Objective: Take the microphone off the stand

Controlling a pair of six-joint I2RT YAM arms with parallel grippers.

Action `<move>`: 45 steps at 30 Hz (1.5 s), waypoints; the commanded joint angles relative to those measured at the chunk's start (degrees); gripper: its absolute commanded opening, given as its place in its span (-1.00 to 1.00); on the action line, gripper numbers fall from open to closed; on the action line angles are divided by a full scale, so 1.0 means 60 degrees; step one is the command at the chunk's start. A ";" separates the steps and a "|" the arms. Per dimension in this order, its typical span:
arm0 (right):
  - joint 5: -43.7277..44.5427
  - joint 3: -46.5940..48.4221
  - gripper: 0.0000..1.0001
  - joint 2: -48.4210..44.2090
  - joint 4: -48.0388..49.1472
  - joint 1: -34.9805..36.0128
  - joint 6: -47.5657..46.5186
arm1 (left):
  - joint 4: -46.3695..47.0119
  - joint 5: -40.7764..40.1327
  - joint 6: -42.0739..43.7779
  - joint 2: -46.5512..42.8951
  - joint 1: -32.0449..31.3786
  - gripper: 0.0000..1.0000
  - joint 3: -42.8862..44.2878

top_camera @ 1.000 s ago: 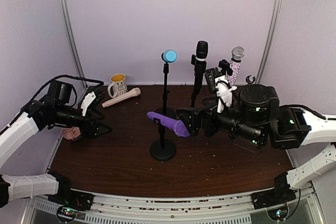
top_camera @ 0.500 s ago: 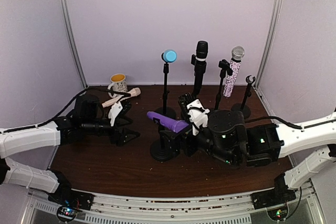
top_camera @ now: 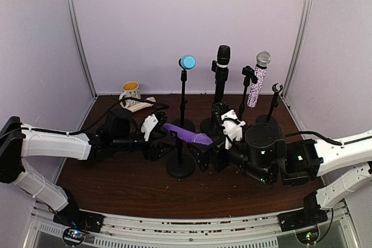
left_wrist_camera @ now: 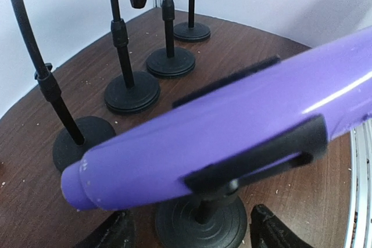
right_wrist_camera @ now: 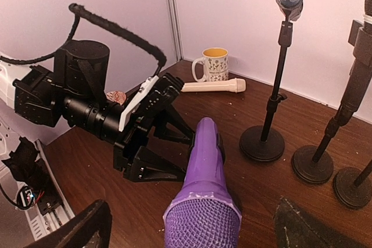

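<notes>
We recorded, nearest first: right gripper [top_camera: 207, 156], jaws spread wide, empty, flanking the head of the glossy purple plastic microphone [top_camera: 187, 135]. Left gripper [top_camera: 164, 145], jaws apart at its tail, empty. Microphone lay in the clip of the short black round-based stand [top_camera: 180, 168]. We judged removal unstarted: grasp and lift were yet to do. Beyond, an upright black microphone [top_camera: 223, 56].

A floral mug [right_wrist_camera: 214, 65] stands just beside a cream microphone [right_wrist_camera: 212, 86] lying flat on the wooden table [top_camera: 250, 196].
</notes>
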 commanded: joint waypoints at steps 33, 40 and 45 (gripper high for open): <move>-0.0139 -0.1791 1.00 -0.0909 0.1571 -0.0451 -0.0577 | 0.1365 0.0035 -0.0097 0.1234 -0.0447 -1.00 0.1052; -0.1042 -0.3623 1.00 -0.1880 0.4935 -0.0456 -0.3535 | -0.1152 0.3151 0.0043 0.0100 0.0493 -1.00 0.2072; -0.1678 -0.2425 1.00 -0.1136 0.4641 -0.0687 -0.5093 | -0.3158 0.4674 0.0178 -0.0407 0.0963 -1.00 0.2923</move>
